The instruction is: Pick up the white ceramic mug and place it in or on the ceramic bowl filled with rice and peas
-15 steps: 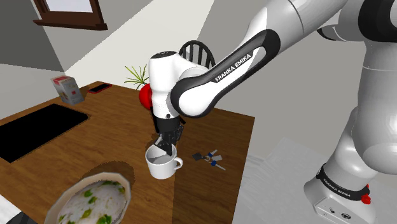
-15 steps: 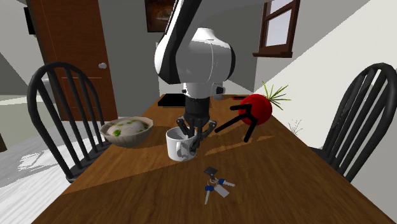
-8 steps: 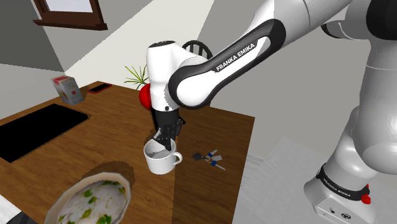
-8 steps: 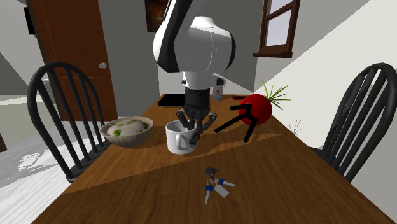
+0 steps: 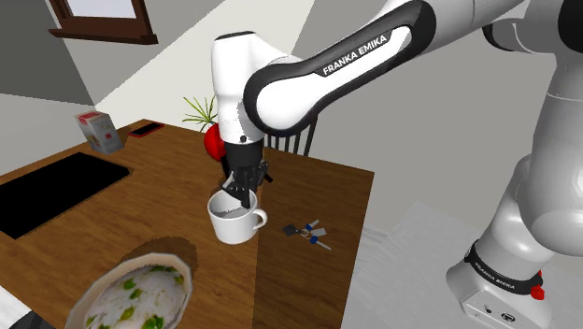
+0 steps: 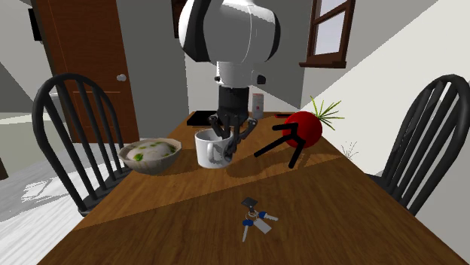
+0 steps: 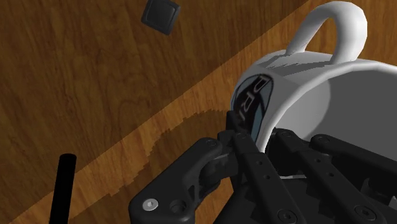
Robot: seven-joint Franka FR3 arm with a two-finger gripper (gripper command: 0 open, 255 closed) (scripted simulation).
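From my remote station: the black gripper [image 5: 241, 194] is clamped on the rim wall of the white mug [image 5: 234, 219], one finger inside the cup and one outside, the jaws narrowed to the thickness of that wall. In the wrist view the outer finger presses over a dark round emblem [image 7: 254, 105] on the mug [image 7: 318, 89], whose handle points away from the gripper, and the cup's shadow falls on the wooden table [image 7: 95, 95] beneath. In the shoulder view the mug hangs just above the table [image 5: 140, 201], with the bowl of rice and peas [image 5: 135, 294] at about 7 o'clock from it and well apart, and a bunch of keys [image 5: 308, 231] near it at 3 o'clock. In the second exterior view the gripper [image 6: 228, 139] holds the mug [image 6: 211, 150] with the bowl [image 6: 149, 156] just beside it at 9 o'clock, the keys [image 6: 254, 218] at 5 o'clock, and a red round object with green leaves [image 6: 305, 128] at 2 o'clock. A black chair [image 6: 71, 135] stands to the left of the bowl.
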